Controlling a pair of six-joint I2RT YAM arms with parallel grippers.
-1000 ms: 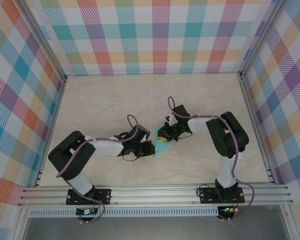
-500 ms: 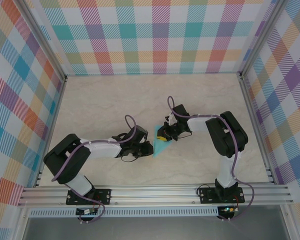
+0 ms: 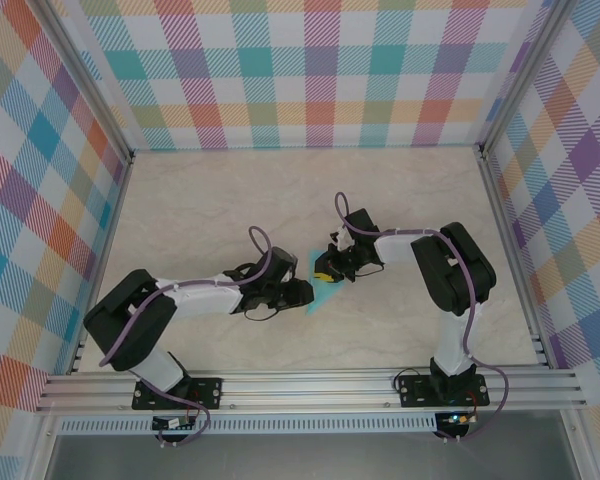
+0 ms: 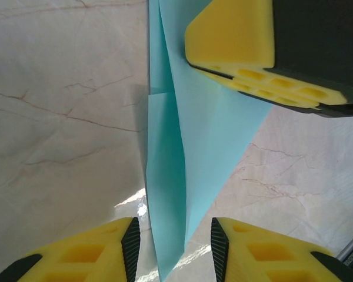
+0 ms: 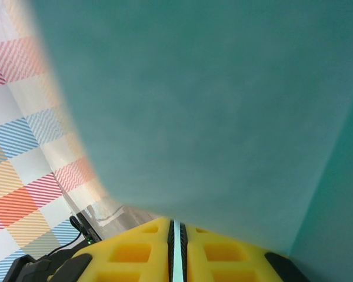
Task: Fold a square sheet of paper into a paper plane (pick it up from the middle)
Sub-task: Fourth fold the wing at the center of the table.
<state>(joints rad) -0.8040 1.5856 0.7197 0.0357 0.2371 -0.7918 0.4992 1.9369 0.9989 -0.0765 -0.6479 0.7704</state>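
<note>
The square sheet of paper (image 3: 322, 293) is light teal and folded into a narrow pointed shape with a centre crease. It is at the middle of the table. In the left wrist view the folded paper (image 4: 194, 129) points down between my left gripper's (image 4: 172, 238) yellow fingers. They stand open, with a gap on each side of the tip. My left gripper (image 3: 302, 293) sits just left of the paper. My right gripper (image 3: 327, 272) holds its upper end. In the right wrist view that gripper (image 5: 176, 235) is shut on a thin teal edge, and the paper (image 5: 212, 106) covers most of that view.
The marble-look table (image 3: 230, 200) is boxed in by checked walls at the left, back and right. An aluminium rail (image 3: 310, 390) runs along the near edge by the arm bases. My right gripper's yellow finger (image 4: 235, 41) hangs close above the paper in the left wrist view.
My left gripper has opened and let go of the paper, and its arm has shifted slightly left. The right gripper and the paper have stayed where they were.
</note>
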